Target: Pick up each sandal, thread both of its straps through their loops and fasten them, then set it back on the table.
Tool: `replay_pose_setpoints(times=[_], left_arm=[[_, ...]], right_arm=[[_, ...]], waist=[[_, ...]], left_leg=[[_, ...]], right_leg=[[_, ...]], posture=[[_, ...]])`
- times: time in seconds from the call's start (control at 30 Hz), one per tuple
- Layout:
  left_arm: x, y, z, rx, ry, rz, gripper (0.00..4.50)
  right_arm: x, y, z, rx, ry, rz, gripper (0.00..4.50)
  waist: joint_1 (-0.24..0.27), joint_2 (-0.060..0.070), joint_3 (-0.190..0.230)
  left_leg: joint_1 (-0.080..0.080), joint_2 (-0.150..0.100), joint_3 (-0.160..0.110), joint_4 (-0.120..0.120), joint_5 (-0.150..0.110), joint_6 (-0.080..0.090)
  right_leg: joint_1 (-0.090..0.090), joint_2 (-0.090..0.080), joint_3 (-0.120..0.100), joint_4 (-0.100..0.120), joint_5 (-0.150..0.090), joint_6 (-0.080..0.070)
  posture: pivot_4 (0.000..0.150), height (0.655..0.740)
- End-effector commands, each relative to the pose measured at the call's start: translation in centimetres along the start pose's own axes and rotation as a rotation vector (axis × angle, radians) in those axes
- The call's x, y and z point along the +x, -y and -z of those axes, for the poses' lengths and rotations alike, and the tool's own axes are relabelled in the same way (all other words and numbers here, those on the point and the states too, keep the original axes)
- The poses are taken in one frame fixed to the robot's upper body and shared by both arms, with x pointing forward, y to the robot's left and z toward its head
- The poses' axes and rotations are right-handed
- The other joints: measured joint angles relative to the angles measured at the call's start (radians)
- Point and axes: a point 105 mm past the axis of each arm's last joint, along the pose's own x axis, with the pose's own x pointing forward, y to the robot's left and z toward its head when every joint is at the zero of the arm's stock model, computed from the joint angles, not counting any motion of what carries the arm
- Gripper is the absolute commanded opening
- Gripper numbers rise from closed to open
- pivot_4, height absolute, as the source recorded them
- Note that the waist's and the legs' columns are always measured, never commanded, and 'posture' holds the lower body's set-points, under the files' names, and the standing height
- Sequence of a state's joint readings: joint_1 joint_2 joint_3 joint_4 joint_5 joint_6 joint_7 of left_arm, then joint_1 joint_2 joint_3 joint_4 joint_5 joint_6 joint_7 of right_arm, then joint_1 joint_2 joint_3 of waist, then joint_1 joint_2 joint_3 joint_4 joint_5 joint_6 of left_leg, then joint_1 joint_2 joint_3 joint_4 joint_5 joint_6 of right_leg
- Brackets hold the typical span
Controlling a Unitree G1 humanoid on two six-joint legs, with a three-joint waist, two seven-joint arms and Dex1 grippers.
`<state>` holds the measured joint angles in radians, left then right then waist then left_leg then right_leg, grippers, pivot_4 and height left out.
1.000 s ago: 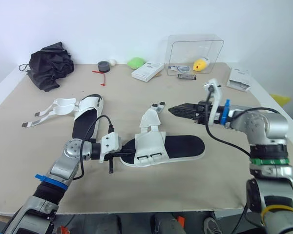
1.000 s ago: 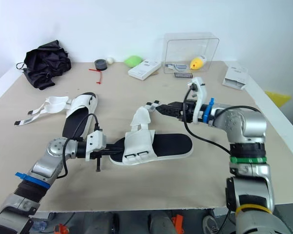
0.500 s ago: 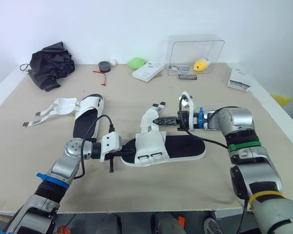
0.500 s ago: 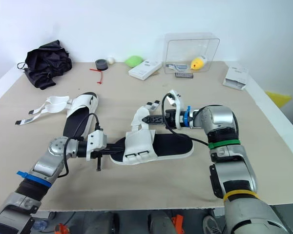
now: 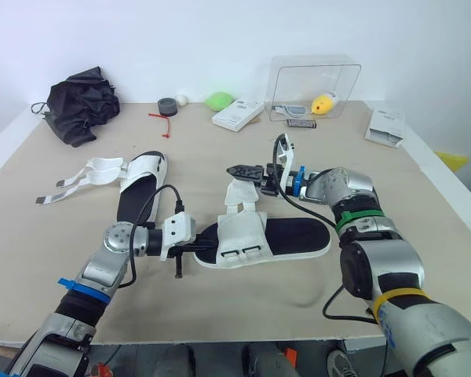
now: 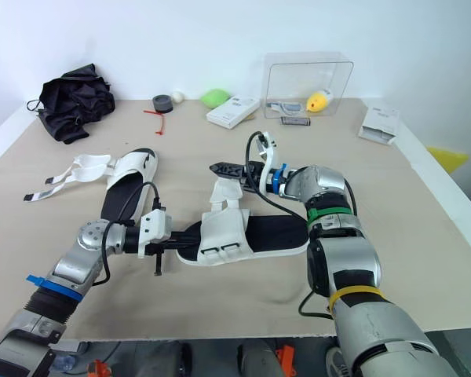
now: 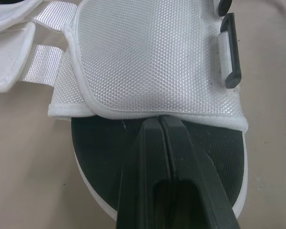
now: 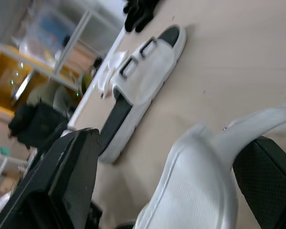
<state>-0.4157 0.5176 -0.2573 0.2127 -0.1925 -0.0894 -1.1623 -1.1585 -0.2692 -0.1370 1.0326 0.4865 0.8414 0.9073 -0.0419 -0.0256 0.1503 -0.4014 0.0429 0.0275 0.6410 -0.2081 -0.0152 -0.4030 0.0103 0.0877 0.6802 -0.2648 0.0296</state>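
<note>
While the left end effector [image 5: 196,247], pressed together, rests on the sandal [image 5: 298,236], the right end effector [image 5: 240,170] — spread — straddles its strap [image 5: 243,195].

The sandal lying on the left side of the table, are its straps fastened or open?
Open: its straps lie spread out beside the sandal.

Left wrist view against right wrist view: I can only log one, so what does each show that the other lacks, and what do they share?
Left wrist view: the left gripper, shut, lying on the black sole of the near sandal, with its black loops close up. Right wrist view: the right gripper, open around a white strap, plus the second sandal and a black bag farther off. Shared: the near sandal's white upper and the beige table.
</note>
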Motion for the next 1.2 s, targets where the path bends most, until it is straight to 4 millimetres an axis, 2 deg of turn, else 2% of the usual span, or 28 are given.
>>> replay_pose_setpoints(times=[0.03, 0.37, 0.7, 0.83, 1.0, 1.07, 1.2], left_arm=[[0.3, 2.0, 3.6, -0.106, -0.133, 0.041, 0.0], [0.0, 2.5, 3.7, -0.12, -0.136, 0.029, 0.0], [0.2, 2.8, 3.5, -0.123, -0.129, 0.035, 0.0], [0.2, 3.0, 3.4, -0.124, -0.128, 0.038, 0.0], [0.3, 3.2, 3.3, -0.128, -0.127, 0.044, 0.0], [0.3, 3.3, 3.3, -0.129, -0.126, 0.045, 0.0], [0.3, 3.3, 3.2, -0.134, -0.125, 0.05, 0.0]], right_arm=[[0.6, -1.0, -1.7, -0.016, 0.079, -0.027, 4.44], [1.1, -0.9, -2.1, -0.046, 0.108, -0.011, 4.44], [0.8, 0.3, -2.7, -0.12, 0.14, 0.076, 4.44], [0.6, 0.5, -3.1, -0.141, 0.175, 0.089, 3.28], [0.6, 0.5, -3.4, -0.139, 0.208, 0.089, 0.83], [0.7, 0.5, -3.4, -0.138, 0.211, 0.093, 0.09], [0.7, 0.2, -3.5, -0.159, 0.215, 0.071, 0.09]], waist=[[0.0, 0.0, 0.0], [-0.003, 0.0, 0.0], [-0.003, 0.0, 0.0], [-0.003, 0.0, 0.0], [-0.003, 0.0, 0.0], [-0.003, 0.0, 0.0], [-0.003, 0.0, 0.0]], left_leg=[[0.0, 0.0, 0.0, 0.0, 0.0, 0.0], [0.0, 0.0, 0.0, -0.002, 0.0, 0.0], [-0.001, 0.0, 0.0, -0.002, 0.0, 0.0], [-0.002, 0.001, 0.0, -0.003, 0.0, 0.0], [-0.002, 0.001, 0.0, -0.004, 0.0, 0.0], [-0.002, 0.001, 0.0, -0.004, 0.0, 0.0], [-0.002, 0.001, 0.0, -0.005, 0.0, 0.0]], right_leg=[[0.0, 0.0, 0.0, 0.0, 0.0, 0.0], [-0.001, 0.0, 0.0, 0.0, -0.001, -0.001], [-0.002, 0.0, 0.001, 0.0, -0.001, -0.001], [-0.003, 0.0, 0.001, -0.001, -0.001, 0.0], [-0.003, 0.0, 0.001, -0.002, -0.001, 0.0], [-0.003, 0.0, 0.001, -0.002, -0.001, 0.0], [-0.003, 0.0, 0.001, -0.003, -0.001, -0.001]], posture=[[0.15, 0.74], [0.15, 0.74], [0.15, 0.74], [0.15, 0.74], [0.15, 0.74], [0.15, 0.74], [0.15, 0.74]])
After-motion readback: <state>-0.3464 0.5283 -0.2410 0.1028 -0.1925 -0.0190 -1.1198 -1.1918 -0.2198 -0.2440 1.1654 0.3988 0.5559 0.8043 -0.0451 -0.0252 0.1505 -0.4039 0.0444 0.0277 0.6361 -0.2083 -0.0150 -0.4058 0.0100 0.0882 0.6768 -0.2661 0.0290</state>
